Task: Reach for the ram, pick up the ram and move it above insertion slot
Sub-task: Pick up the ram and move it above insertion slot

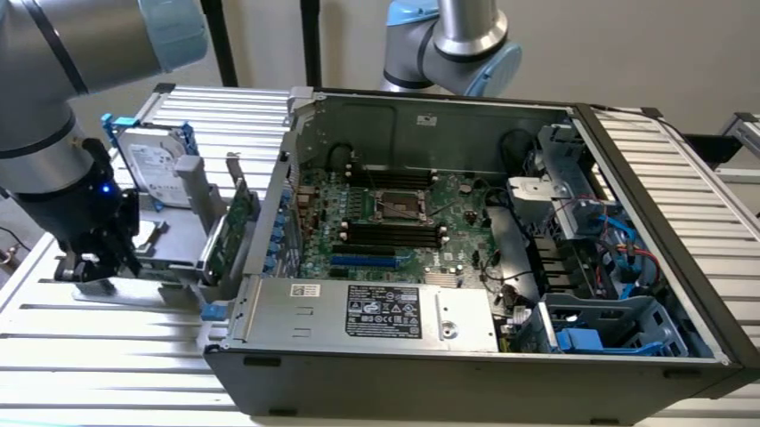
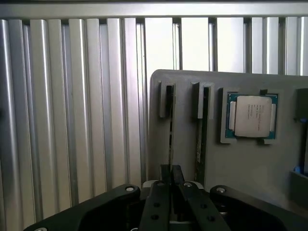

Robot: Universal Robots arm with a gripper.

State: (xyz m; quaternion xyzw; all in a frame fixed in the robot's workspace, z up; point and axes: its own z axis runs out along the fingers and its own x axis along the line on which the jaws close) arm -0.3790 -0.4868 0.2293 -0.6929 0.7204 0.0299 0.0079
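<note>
The jaws (image 2: pixel 171 169) are closed on the ram (image 2: pixel 170 126). In the wrist view the two black fingertips (image 2: pixel 165 172) stand pressed together, with only a thin dark seam between them. The ram, seen edge-on as a narrow line, runs straight into that seam. The stick still stands in its groove in the grey holder (image 2: pixel 250 163), its far end tucked under a small grey clip. Just beside it, in the neighbouring groove, stands a second stick (image 2: pixel 201 130), apart from the jaws. Past that, a processor (image 2: pixel 252 114) lies flat in its own square recess of the same holder. The holder rests on the ribbed aluminium bench (image 2: pixel 72 120). In the exterior view the jaws (image 1: pixel 85 265) sit low on the exterior view's left, down at the grey fixture, with the arm (image 1: pixel 48 107) rising above them to the upper left corner. Near them stand a hard drive (image 1: pixel 160 169) and a green card (image 1: pixel 238 222). The open computer case (image 1: pixel 475 374) fills the centre and right, and its dark memory slots (image 1: pixel 392 233) lie well apart from the jaws.
</note>
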